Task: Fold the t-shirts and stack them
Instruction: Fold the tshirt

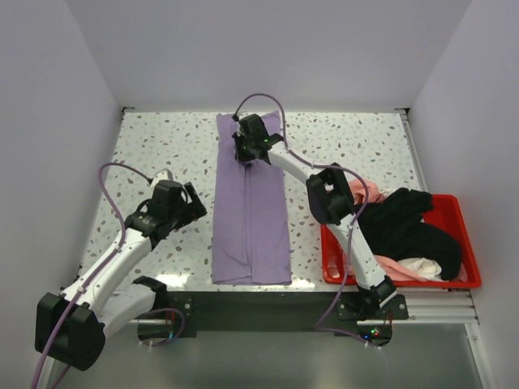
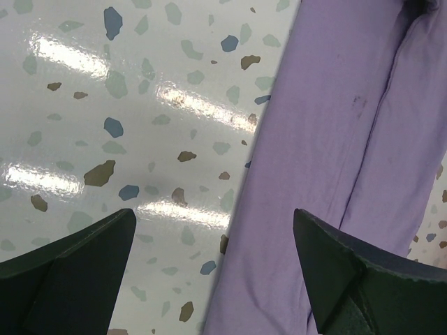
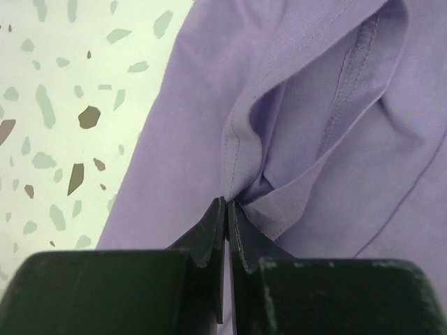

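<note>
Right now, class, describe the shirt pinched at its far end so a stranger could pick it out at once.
Start at the speckled table: a long purple shirt runs down its middle, left of the red bin. Unlike the black, pink and white clothes heaped in that bin, it lies flat, folded into a narrow strip.
</note>
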Robot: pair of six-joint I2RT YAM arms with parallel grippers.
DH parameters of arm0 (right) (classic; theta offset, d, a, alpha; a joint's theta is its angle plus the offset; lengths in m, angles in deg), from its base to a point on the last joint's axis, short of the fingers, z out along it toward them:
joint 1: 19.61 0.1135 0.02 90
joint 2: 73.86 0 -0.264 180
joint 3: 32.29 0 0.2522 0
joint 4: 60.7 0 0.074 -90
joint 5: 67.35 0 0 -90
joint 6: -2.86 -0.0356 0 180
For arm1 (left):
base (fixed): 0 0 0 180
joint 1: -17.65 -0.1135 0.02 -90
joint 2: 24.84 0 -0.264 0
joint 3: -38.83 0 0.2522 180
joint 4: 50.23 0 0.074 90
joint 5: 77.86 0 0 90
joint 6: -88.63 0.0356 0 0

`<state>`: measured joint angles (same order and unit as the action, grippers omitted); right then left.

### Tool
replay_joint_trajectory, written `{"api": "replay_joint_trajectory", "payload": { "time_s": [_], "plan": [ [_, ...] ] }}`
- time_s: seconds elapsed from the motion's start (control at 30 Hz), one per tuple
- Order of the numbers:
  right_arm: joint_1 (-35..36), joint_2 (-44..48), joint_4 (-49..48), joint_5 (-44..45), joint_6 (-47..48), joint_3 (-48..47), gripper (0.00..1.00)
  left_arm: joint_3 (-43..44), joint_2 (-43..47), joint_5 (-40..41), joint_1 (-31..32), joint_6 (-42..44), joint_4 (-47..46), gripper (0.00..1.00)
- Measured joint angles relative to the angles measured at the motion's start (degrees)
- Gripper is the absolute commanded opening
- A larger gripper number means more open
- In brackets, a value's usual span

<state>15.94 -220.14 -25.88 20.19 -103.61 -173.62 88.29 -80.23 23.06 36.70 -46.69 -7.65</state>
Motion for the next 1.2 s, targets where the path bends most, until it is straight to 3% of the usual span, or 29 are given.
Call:
{"api": "replay_joint_trajectory", "payload": {
  "time_s": [0.23, 0.3, 0.43, 0.6, 0.87, 1.03, 1.2],
  "plan": [
    [1.2, 0.0, 0.5, 0.2, 1.4, 0.0, 0.07, 0.0, 0.0, 0.0, 0.0, 0.0, 0.0, 1.0],
    [1.3, 0.0, 0.6, 0.2, 1.7, 0.0, 0.16, 0.0, 0.0, 0.0, 0.0, 0.0, 0.0, 1.0],
    [1.5, 0.0, 0.8, 0.1, 2.1, 0.0, 0.24, 0.0, 0.0, 0.0, 0.0, 0.0, 0.0, 1.0],
    [1.6, 0.1, 0.5, -1.8, 2.3, -0.1, 0.27, 0.0, 0.0, 0.0, 0.0, 0.0, 0.0, 1.0],
    [2.4, 0.1, -0.2, -6.7, 3.6, -1.5, 0.39, 0.0, 0.0, 0.0, 0.0, 0.0, 0.0, 1.0],
    [3.7, 0.1, -1.0, -9.6, 5.0, -1.8, 0.61, 0.0, 0.0, 0.0, 0.0, 0.0, 0.1, 1.0],
    [5.4, 0.1, -0.9, -10.1, 8.0, -2.3, 0.7, 0.0, 0.0, 0.0, 0.0, 0.0, 0.2, 1.0]
  ]
}}
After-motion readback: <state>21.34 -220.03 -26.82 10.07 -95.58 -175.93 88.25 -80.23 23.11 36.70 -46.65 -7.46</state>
